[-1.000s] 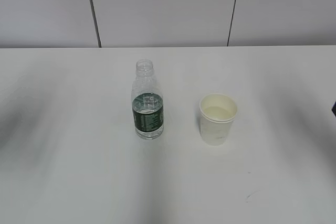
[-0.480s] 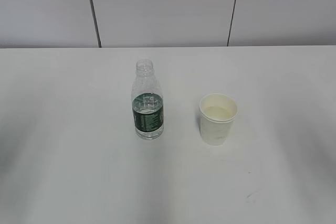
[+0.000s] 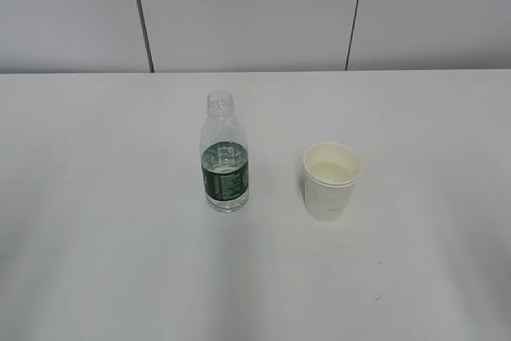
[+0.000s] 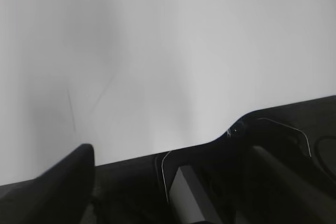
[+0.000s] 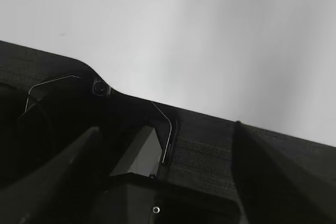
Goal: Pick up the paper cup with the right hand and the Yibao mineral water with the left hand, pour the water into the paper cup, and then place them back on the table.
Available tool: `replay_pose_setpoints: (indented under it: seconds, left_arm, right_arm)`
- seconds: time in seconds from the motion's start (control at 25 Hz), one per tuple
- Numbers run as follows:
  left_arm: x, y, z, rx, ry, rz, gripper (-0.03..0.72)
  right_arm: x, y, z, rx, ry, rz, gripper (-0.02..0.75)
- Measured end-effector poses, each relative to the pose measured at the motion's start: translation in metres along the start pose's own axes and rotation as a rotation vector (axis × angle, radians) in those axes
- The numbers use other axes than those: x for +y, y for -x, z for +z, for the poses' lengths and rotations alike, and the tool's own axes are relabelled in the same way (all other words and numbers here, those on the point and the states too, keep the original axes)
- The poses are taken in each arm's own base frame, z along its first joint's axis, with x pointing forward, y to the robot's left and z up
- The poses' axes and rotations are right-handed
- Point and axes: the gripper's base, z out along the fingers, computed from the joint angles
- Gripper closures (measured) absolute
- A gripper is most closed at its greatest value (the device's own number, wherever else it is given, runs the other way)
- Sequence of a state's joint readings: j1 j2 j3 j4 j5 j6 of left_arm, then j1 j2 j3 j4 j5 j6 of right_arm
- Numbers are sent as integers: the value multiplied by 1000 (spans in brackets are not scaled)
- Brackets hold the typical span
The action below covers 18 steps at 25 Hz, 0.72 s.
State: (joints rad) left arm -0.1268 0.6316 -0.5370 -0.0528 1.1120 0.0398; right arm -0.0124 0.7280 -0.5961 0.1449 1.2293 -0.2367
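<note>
The Yibao mineral water [image 3: 224, 157], a clear capless bottle with a dark green label, stands upright on the white table [image 3: 96, 261]. The paper cup [image 3: 330, 180] stands upright to its right, a short gap apart. Neither arm shows in the exterior view. In the left wrist view my left gripper [image 4: 170, 150] is open and empty, its fingers [image 4: 68, 182] spread wide above a dark ledge at the table's edge [image 4: 157, 51]. In the right wrist view my right gripper [image 5: 167, 127] is open and empty too, fingers [image 5: 278, 171] wide apart. Bottle and cup are hidden from both wrist views.
A grey panelled wall [image 3: 255, 13] runs behind the table's far edge. A few small dark specks [image 3: 377, 299] lie on the tabletop in front of the cup. A dark base with a grey block [image 5: 139, 153] fills the lower part of both wrist views.
A dark bit of the right arm at the exterior view's right edge has gone out of view. The soft shadows on both sides of the table have faded. Bottle and cup have not moved.
</note>
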Motion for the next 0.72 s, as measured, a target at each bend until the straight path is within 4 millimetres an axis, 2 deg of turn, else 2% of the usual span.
replay_pose_setpoints:
  seconds: [0.16,0.72]
  left_arm:
    - [0,-8,-3,-69,2,2,156]
    - [-2,-37,-35,-343,6,15,156]
  right_arm:
    - [4,-20,4,-32,-2,-3,151]
    - [16,-60,-25,-361,-62,-50,152]
